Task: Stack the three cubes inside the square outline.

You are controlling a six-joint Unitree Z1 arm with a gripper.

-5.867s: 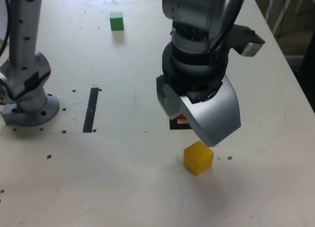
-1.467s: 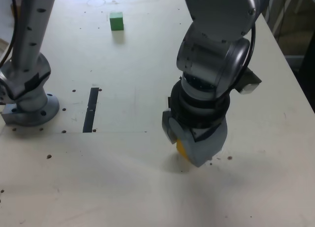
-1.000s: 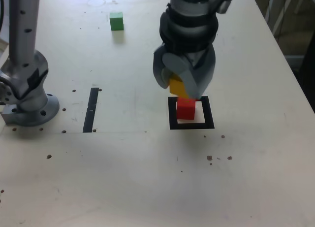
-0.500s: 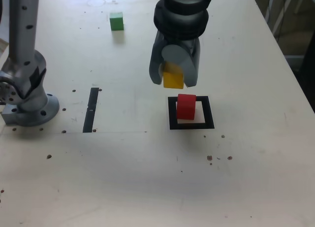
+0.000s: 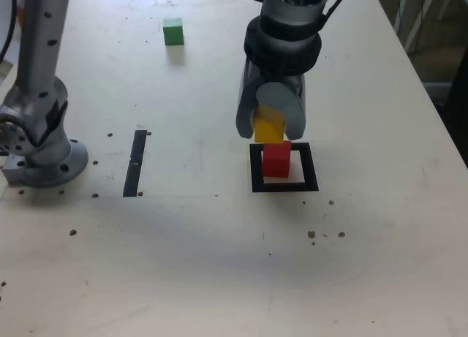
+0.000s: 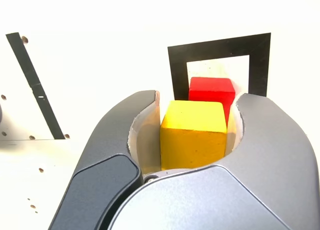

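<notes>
The claw [image 5: 272, 125] hangs over the far edge of the square outline [image 5: 284, 186], its two grey jaws clamped on the yellow cube [image 5: 269, 126], which it holds clear of the table [image 5: 219, 264]. The red cube [image 5: 276, 160] sits inside the outline on the pale centre, and in the exterior view the yellow cube's lower edge appears to stand just above and slightly to the left and far side of the red one's top face; whether the two touch cannot be told from here. The wrist view shows the same offset: the yellow cube [image 6: 192, 134] fills the gap between the jaws, with the red cube [image 6: 212, 92] peeking out beyond it and a little to one side, inside the outline [image 6: 220, 46]. That small offset is what the placing seems to turn on: the yellow cube looks to need a short shift toward the near right of the exterior view before it comes down squarely on the red one. The two cubes are about the same size, so a poorly centred drop could leave it overhanging. The green cube [image 5: 172, 31] lies well apart, at the far left of the table, untouched. A narrow black strip [image 5: 134, 162] lies to the left of the outline, near the arm's base [image 5: 40, 150].
</notes>
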